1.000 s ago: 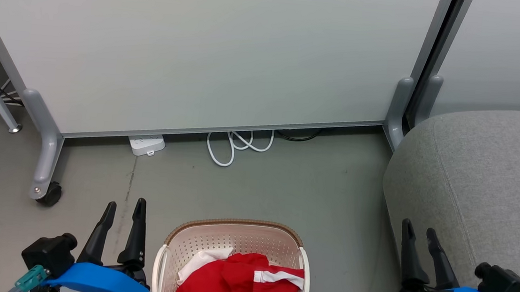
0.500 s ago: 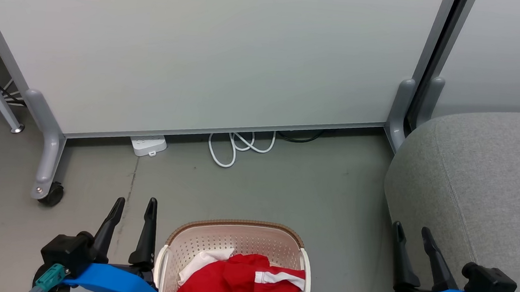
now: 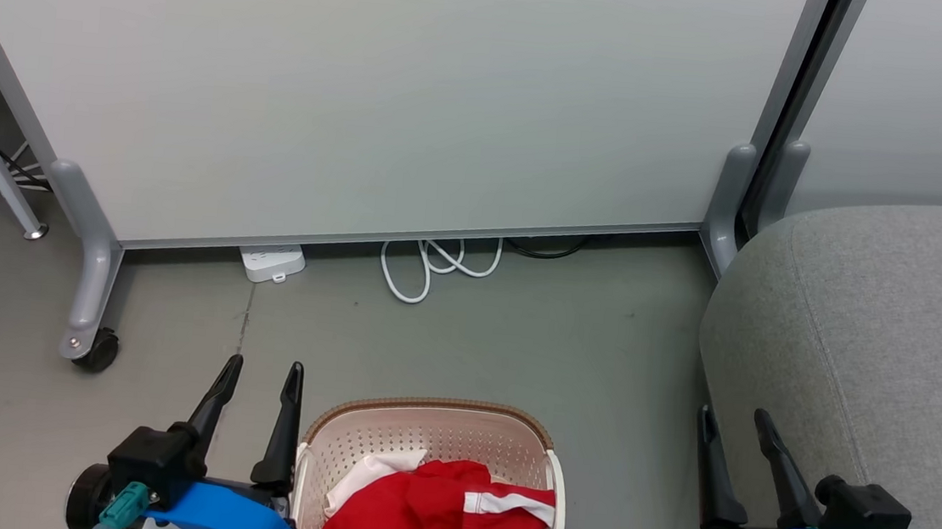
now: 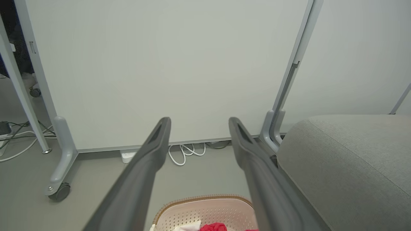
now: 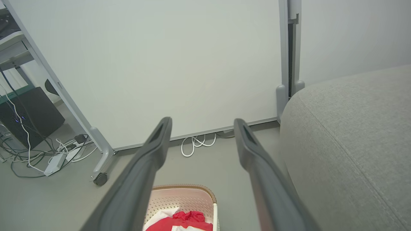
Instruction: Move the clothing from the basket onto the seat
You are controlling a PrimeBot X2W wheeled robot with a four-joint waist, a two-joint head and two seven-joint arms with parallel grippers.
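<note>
The cream perforated basket [image 3: 431,431] with a brown rim stands on the floor at the bottom middle of the head view. Red and white clothing [image 3: 436,513] lies bunched inside it. The basket [image 4: 205,208] also shows low in the left wrist view, and the basket [image 5: 189,195] and clothing [image 5: 188,218] in the right wrist view. The grey seat [image 3: 873,351] fills the right side. My left gripper [image 3: 264,369] is open just left of the basket, holding nothing. My right gripper [image 3: 732,417] is open beside the seat's front edge, holding nothing.
A white partition panel [image 3: 384,86] on grey wheeled feet [image 3: 86,325] stands behind the basket. A white power strip [image 3: 271,262] and looped white cable [image 3: 437,266] lie at its base. More cables [image 5: 48,154] and a dark box [image 5: 29,115] sit at far left.
Both grippers have slid toward the basket: the left one rightward, the right one leftward. The head view has shifted slightly. Both stay open; the clothing has not moved.
</note>
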